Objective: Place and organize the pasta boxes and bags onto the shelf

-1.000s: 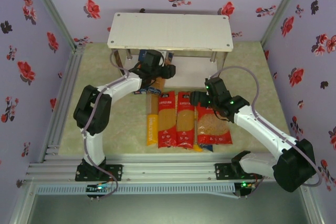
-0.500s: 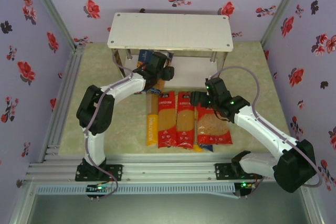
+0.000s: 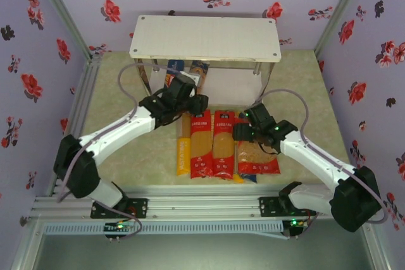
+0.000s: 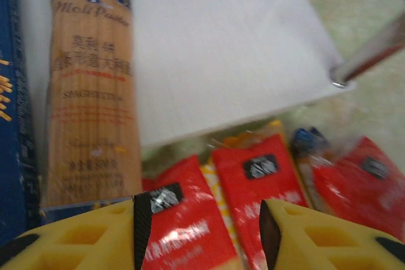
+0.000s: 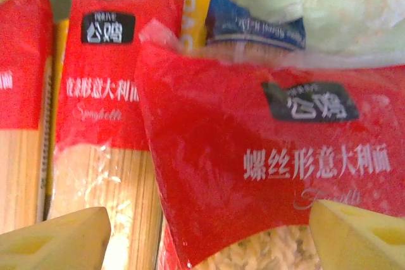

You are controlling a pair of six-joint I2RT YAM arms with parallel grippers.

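Observation:
The shelf (image 3: 205, 39) stands at the back. On its lower board (image 4: 221, 49) lie a brownish pasta box (image 4: 92, 93) and, to its left, a dark-blue box (image 4: 12, 124). My left gripper (image 4: 199, 232) is open and holds nothing, just in front of the shelf above the long red bags (image 4: 183, 226). In the top view it (image 3: 190, 102) hangs near those bags' far ends. My right gripper (image 5: 209, 238) is open just above the wide red bag (image 5: 266, 162) of short pasta. Its left finger is over a long red bag (image 5: 104, 80).
A yellow bag (image 3: 183, 153) lies left of the two long red bags (image 3: 212, 143). A blue packet end (image 5: 253, 26) pokes out behind the wide bag. Shiny shelf legs (image 4: 367, 55) stand at the lower board's corners. Flowered walls close in three sides.
My left arm has drawn back from the shelf and swung low to the left. The brownish box now lies on the lower board. The right gripper has dropped slightly and its fingers have narrowed a little.

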